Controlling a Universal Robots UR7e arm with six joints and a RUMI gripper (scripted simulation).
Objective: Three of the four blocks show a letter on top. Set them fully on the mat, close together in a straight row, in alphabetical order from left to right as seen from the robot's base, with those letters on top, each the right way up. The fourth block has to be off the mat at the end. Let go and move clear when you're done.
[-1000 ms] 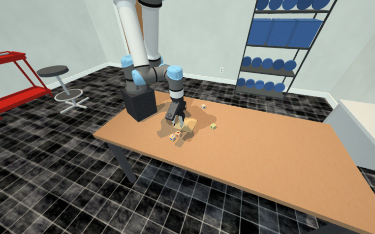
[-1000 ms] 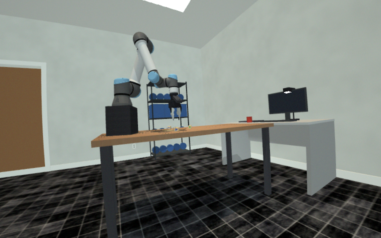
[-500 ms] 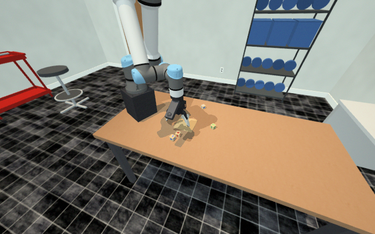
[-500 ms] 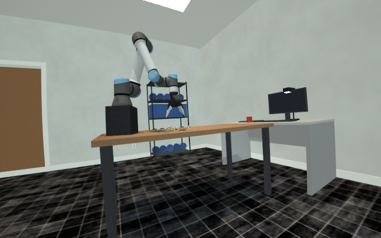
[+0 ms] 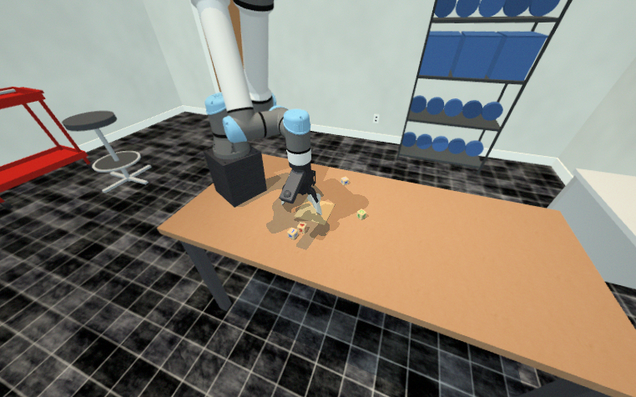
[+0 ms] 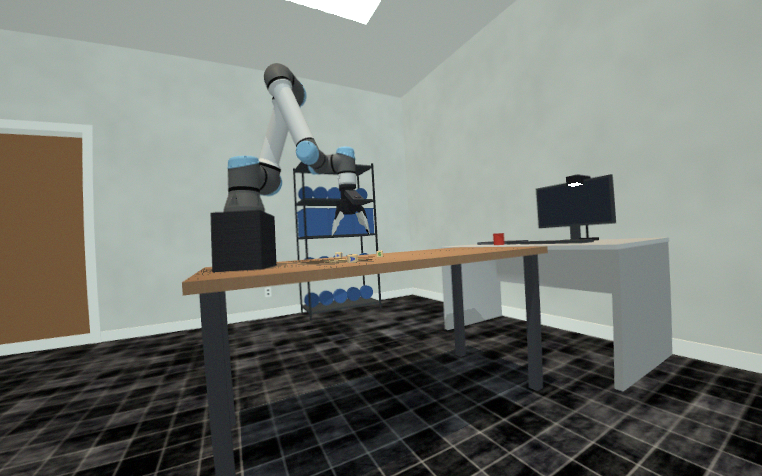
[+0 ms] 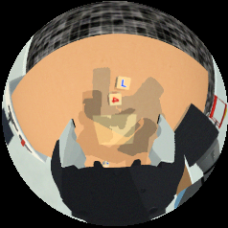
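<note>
- Far left in top view: red cart (image 5: 19, 173), then grey stool (image 5: 89, 120), both on floor, well apart from desk (image 5: 409, 247) (image 6: 401, 261) (image 7: 48, 91).
- Next, black pedestal (image 5: 238, 197) (image 6: 218, 260); it stands on desk at left end & carries the arm.
- Then L block (image 5: 292, 233) (image 6: 352, 258) (image 7: 123, 83), w/ blue letter L on top. It is on desk, off the mat.
- Just beside it, red-marked block (image 5: 302, 227) (image 7: 115, 99); its top shows red "4", turned sideways in wrist view. Also off mat, approx. between L block & mat. If these two touch, I cannot tell.
- Tool (image 5: 300, 207) (image 6: 350, 233) (image 7: 116, 117) is wide open, nothing held, pointing down above the desk, over mat area.
- Mat (image 5: 327, 212) (image 7: 115, 129), yellowish, lies under it, w/ shadows across; no block is on it.
- More right, blue-marked block (image 5: 344, 180) (image 6: 338, 254) (image 7: 105, 164), off mat, partly hidden in wrist view; top not readable.
- Last, green-marked block (image 5: 361, 213) (image 6: 379, 253), on desk, off mat; top mark too small.
</note>
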